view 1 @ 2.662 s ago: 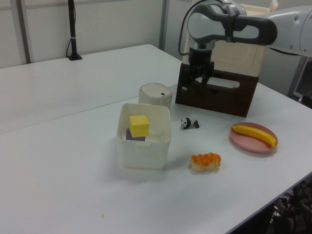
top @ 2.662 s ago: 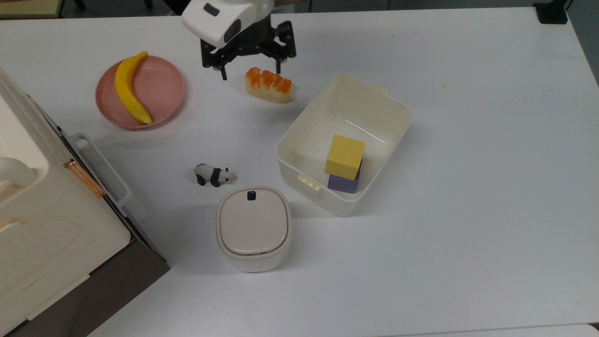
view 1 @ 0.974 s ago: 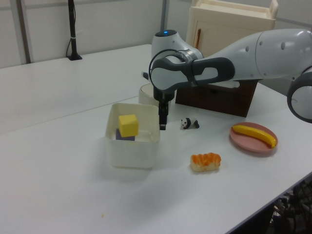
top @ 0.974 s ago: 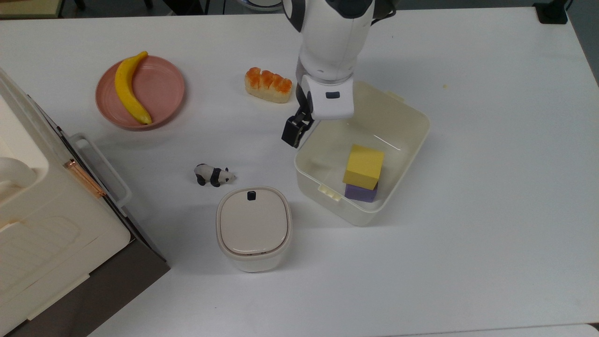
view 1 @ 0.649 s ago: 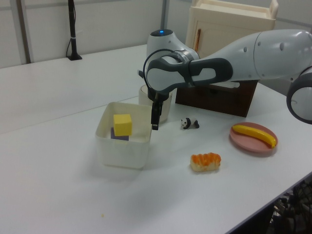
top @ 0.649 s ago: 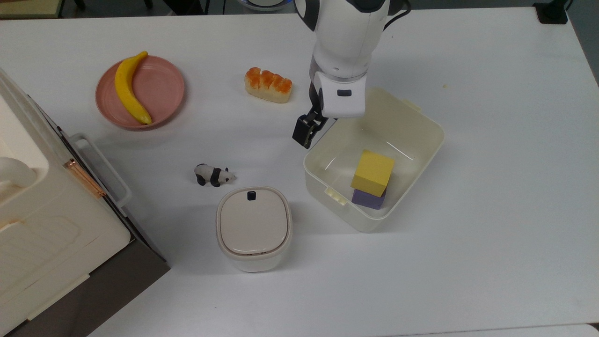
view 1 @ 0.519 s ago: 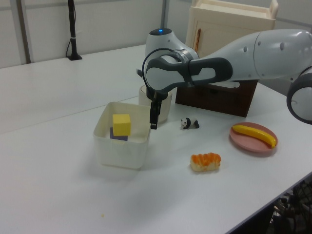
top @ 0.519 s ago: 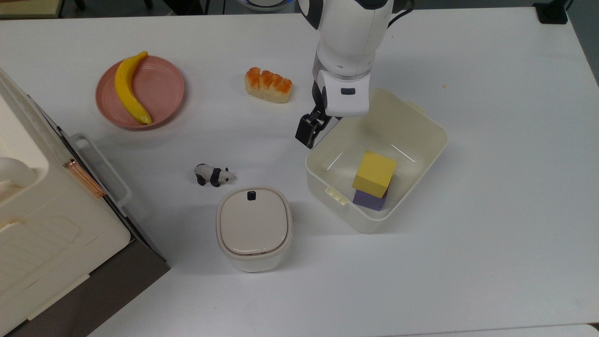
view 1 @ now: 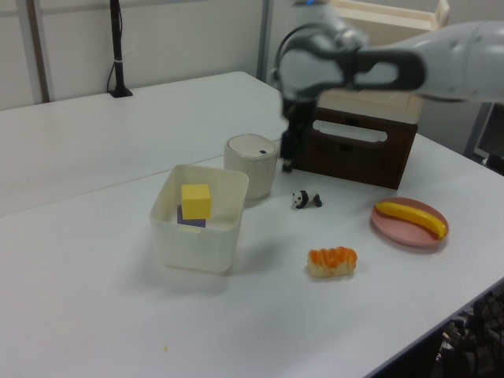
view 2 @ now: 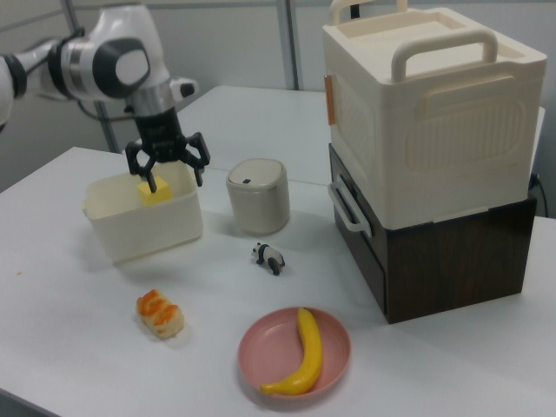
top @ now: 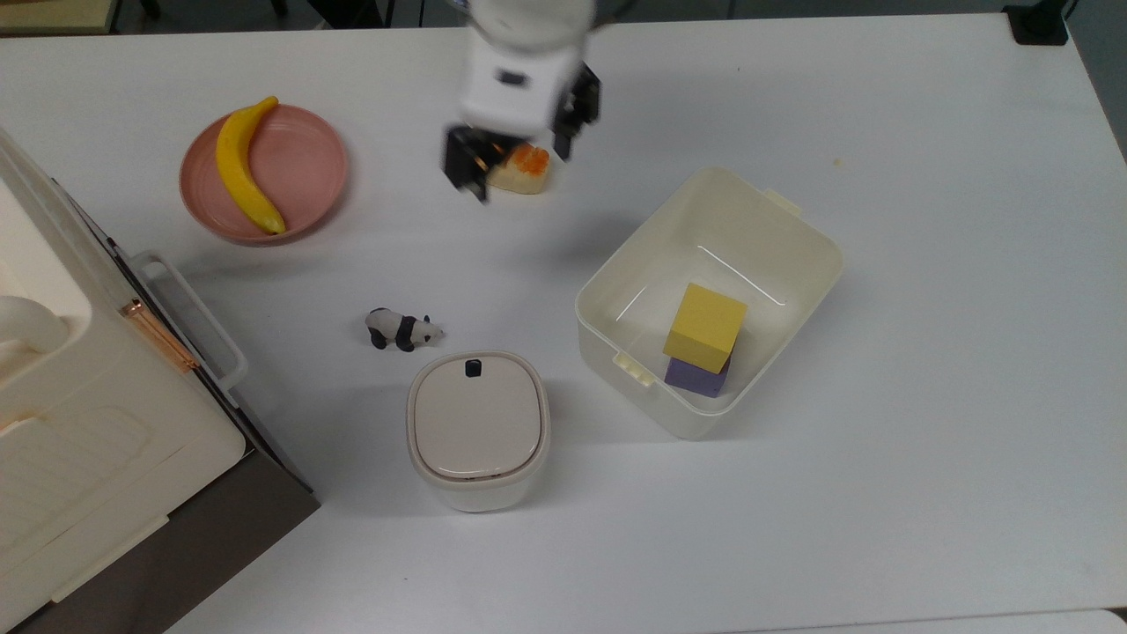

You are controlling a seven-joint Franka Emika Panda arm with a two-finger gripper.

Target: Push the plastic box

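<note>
The plastic box point(top: 618, 267) is a cream-white lidless tub at the top view's centre right, turned at an angle. Inside it a yellow cube point(top: 704, 328) sits on a purple cube point(top: 694, 377). The same plastic box point(view 1: 193, 248) stands at the left view's centre left, and the plastic box point(view 2: 143, 230) sits at the right view's left. My gripper point(top: 519, 150) hangs open and empty above the table. It is clear of the box and off to the top view's left of it, over the bread. In the right view the gripper point(view 2: 171, 176) overlaps the box's far rim.
A bread roll point(top: 531, 169) lies partly under the gripper. A panda figure point(top: 402, 329) and a beige-lidded container point(top: 477, 427) sit at the top view's centre. At its left are a pink plate point(top: 321, 167) bearing a banana point(top: 246, 163) and a big cream-and-brown case point(top: 79, 423).
The gripper, open, pressed against the box's wall and slid it toward the top view's right. It has since risen and drawn back to the top view's upper left.
</note>
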